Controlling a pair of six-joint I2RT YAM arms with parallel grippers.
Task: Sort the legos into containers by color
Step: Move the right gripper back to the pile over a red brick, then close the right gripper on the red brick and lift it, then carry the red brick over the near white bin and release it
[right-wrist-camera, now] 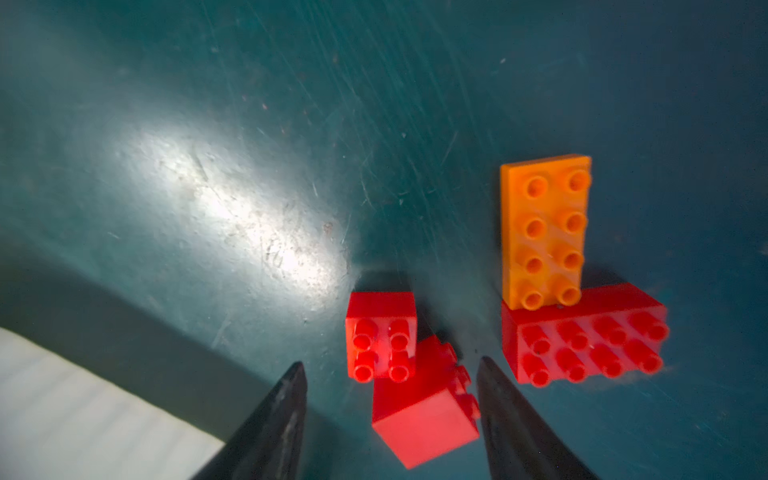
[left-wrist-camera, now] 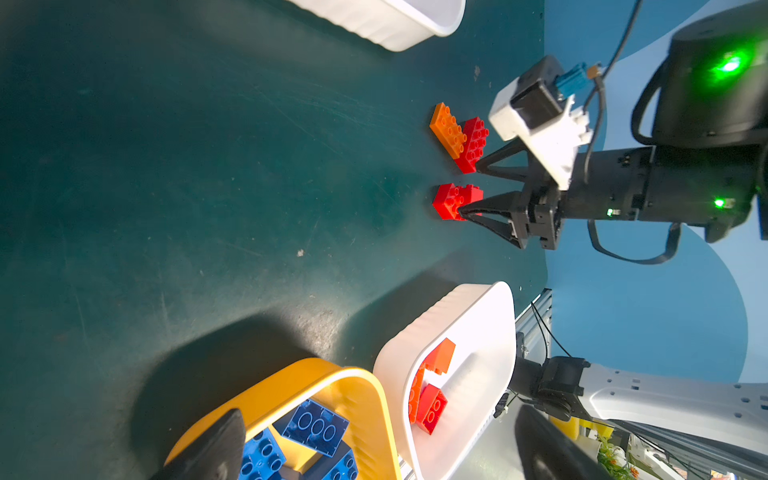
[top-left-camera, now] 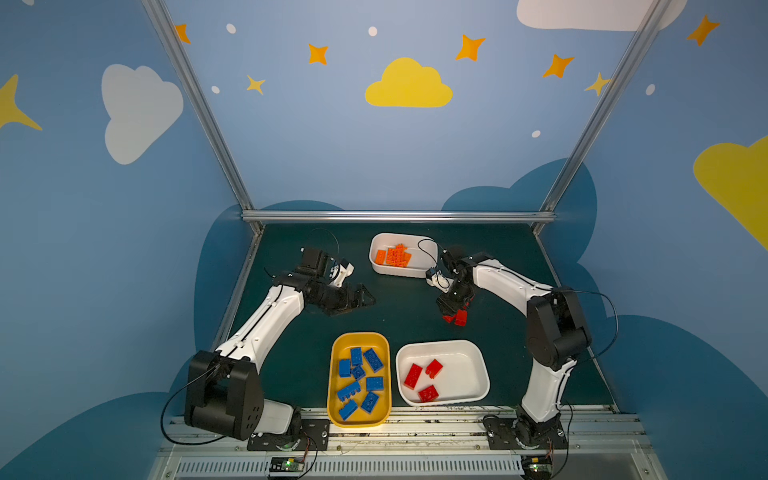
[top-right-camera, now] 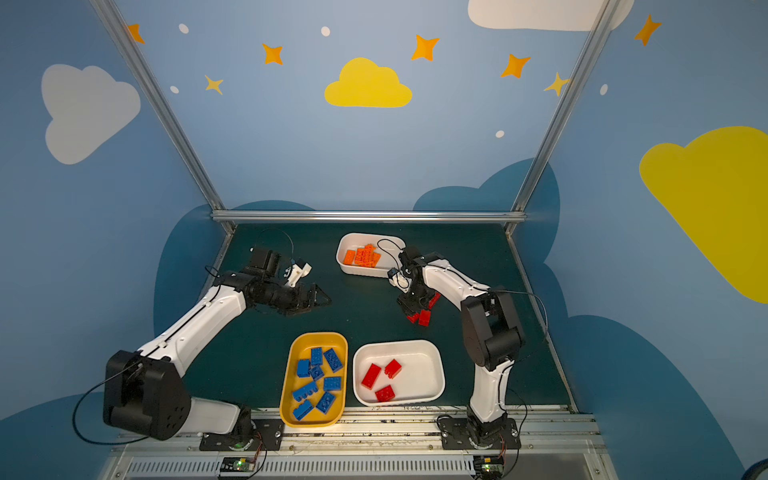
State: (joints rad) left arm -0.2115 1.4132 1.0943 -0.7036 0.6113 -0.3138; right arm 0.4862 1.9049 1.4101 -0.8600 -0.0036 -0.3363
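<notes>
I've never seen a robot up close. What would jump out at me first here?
The colours: a yellow tub at the front full of blue bricks, a wide white tub beside it with three red bricks, and a small white tub at the back holding orange bricks. On the right, the right arm's fingers stand open over loose red bricks on the dark green table.

Bare mat (top-left-camera: 405, 309) lies open at the centre. At the near edge the yellow tub (top-left-camera: 360, 335) and wide white tub (top-left-camera: 440, 343) stand side by side with only a narrow gap between. The small white tub (top-left-camera: 399, 272) blocks the far side. The right gripper (right-wrist-camera: 390, 370), jaws apart, straddles two small red bricks (right-wrist-camera: 380, 336). A long red brick (right-wrist-camera: 582, 332) and orange plate (right-wrist-camera: 544, 228), touching each other, sit just beside one finger. Beyond the other finger a strip of bare mat runs to a white tub.
</notes>
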